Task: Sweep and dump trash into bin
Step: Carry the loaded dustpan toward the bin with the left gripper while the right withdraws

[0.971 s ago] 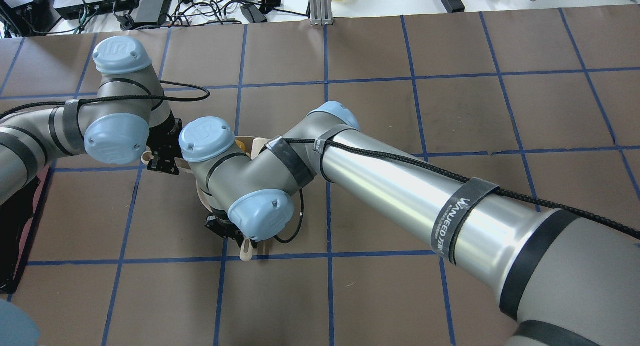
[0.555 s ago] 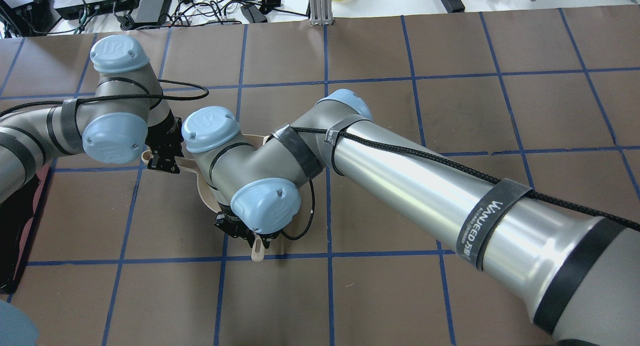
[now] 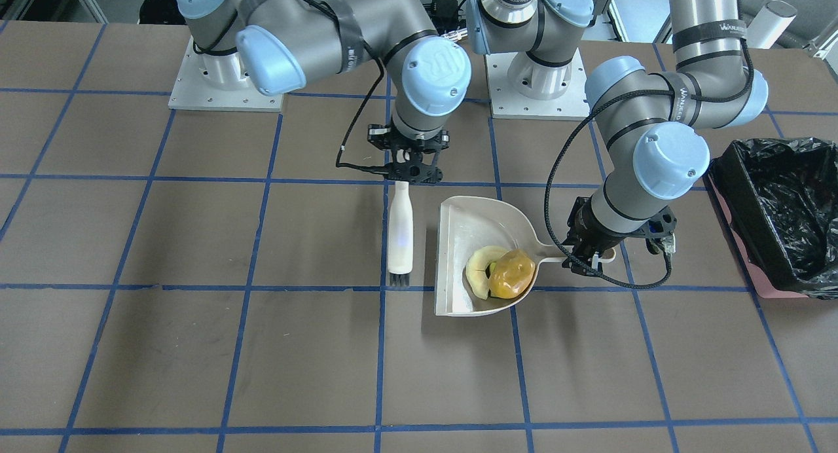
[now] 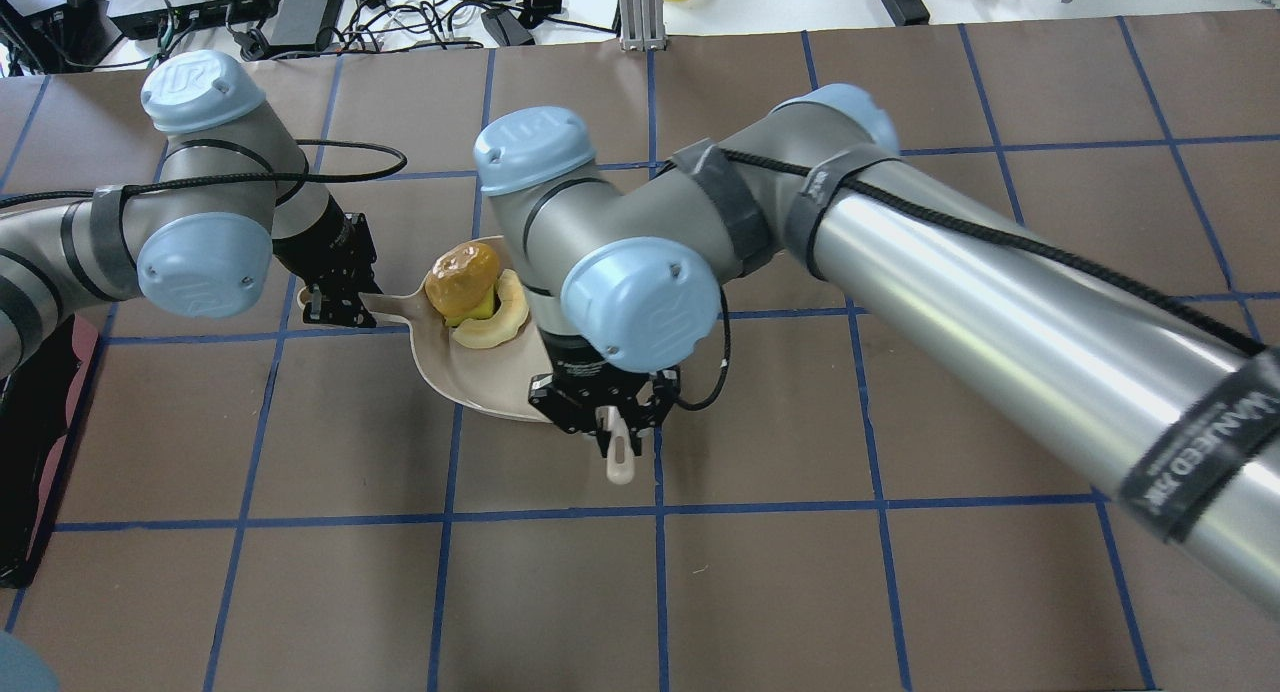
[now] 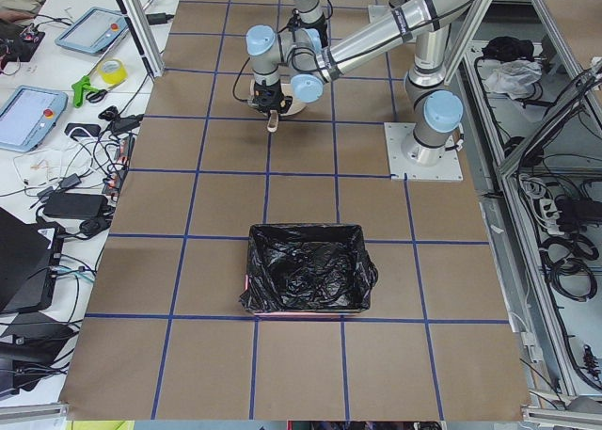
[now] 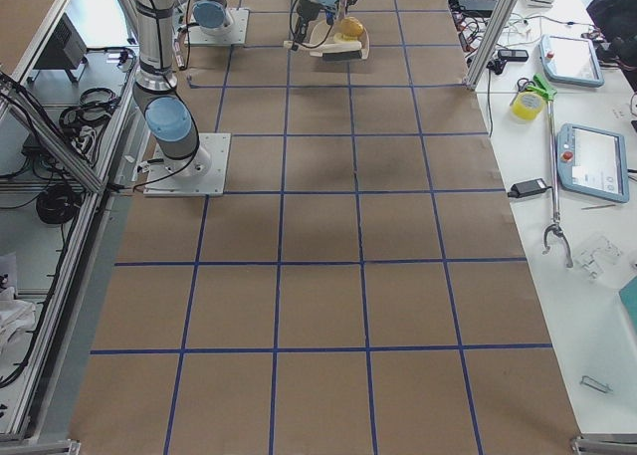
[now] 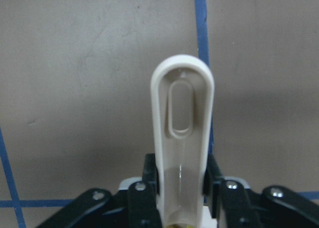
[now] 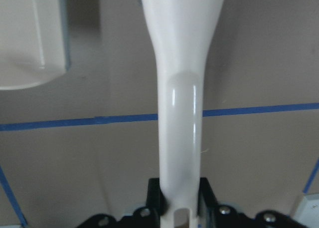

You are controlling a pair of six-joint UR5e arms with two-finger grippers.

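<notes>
- Left gripper (image 3: 584,258) clenched on dustpan (image 3: 468,224) handle, pan held level so we don't spill the trash (image 3: 504,274) piled inside; bin (image 3: 779,204) sits well apart on robot's left.
- Right gripper (image 3: 407,175) grasps brush (image 3: 400,234), bristles down just beside pan mouth.
- Overhead shows the yellow-green wedge (image 4: 466,318) clearly; front view nearly hides it, but alone shows the bristles.

The right hand (image 3: 409,171) gripped the top of the beige brush (image 3: 400,234), and the brush's dark bristles sat close to a blue line on the brown desk (image 3: 196,355). Just beside the brush lay the beige dustpan (image 3: 461,227), with the orange-brown blob (image 3: 511,274) touching the cream crescent (image 3: 476,270) inside it, and the left hand (image 3: 587,256) gripped its thin handle. The pink bin (image 3: 738,243) with its shiny black bag (image 3: 785,198) stood near, at the right edge of the view.
</notes>
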